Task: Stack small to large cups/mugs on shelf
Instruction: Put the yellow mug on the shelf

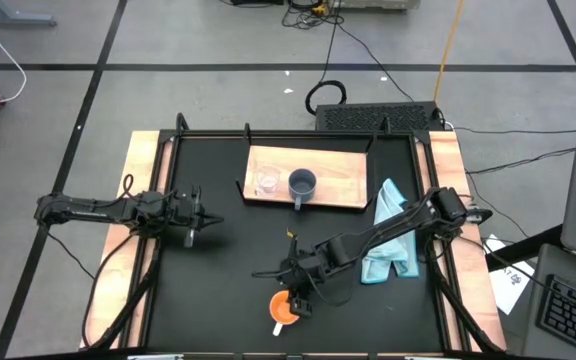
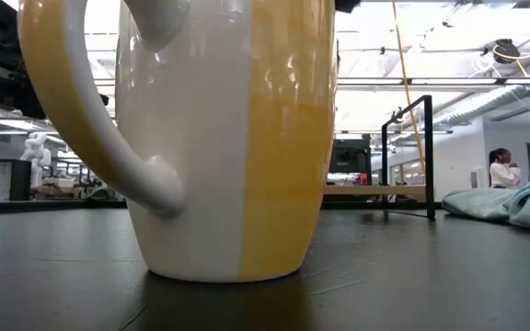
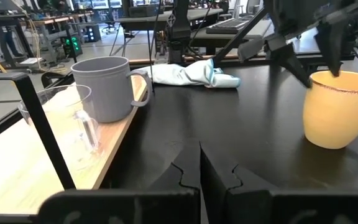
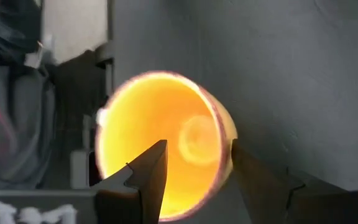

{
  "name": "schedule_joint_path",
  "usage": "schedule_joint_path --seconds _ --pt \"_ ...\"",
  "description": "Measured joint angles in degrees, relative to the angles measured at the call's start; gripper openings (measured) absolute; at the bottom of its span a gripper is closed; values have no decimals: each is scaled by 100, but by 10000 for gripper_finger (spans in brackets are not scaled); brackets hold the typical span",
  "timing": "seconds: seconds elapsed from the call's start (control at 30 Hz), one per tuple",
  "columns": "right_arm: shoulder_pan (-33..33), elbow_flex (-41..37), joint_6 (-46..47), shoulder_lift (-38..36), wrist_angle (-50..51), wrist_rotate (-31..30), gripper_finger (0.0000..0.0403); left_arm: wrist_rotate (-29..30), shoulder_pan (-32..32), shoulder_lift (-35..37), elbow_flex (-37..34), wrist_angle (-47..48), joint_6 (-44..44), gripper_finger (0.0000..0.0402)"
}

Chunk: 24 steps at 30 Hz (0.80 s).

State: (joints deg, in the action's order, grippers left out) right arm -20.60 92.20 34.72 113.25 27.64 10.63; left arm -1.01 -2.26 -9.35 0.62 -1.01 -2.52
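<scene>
Orange ceramic mug with a white handle (image 1: pixel 282 305) stands upright on the black table top (image 1: pixel 228 260) at the near edge, well apart from the board. Right gripper (image 4: pixel 194 163) is over its rim: one finger is inside the mouth, the other outside the wall, both spread with the wall between them and not yet clamped. For a sound grip, lower until the fingers overlap the wall well, close squarely, then lift straight up. Left gripper (image 3: pixel 201 168), fingers pressed together and empty, waits over the table's left side. Farther back lies the flat rectangular light-wood shelf (image 1: pixel 343 190), carrying the blue-grey handled mug (image 1: pixel 302 184) and, just beside it, the small clear glass cup (image 1: pixel 266 181).
</scene>
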Motion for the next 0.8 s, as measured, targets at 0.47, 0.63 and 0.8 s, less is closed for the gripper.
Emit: schedule_joint_path --seconds 0.47,0.63,0.8 --pt "-9 -7 -94 82 10 -8 169 -10 0 -2 0 2 0 1" --pt "-11 -7 -109 70 -2 -36 169 -22 0 -2 0 2 0 1" --pt "-11 -7 -100 75 2 -41 169 -24 -1 0 0 2 0 1"
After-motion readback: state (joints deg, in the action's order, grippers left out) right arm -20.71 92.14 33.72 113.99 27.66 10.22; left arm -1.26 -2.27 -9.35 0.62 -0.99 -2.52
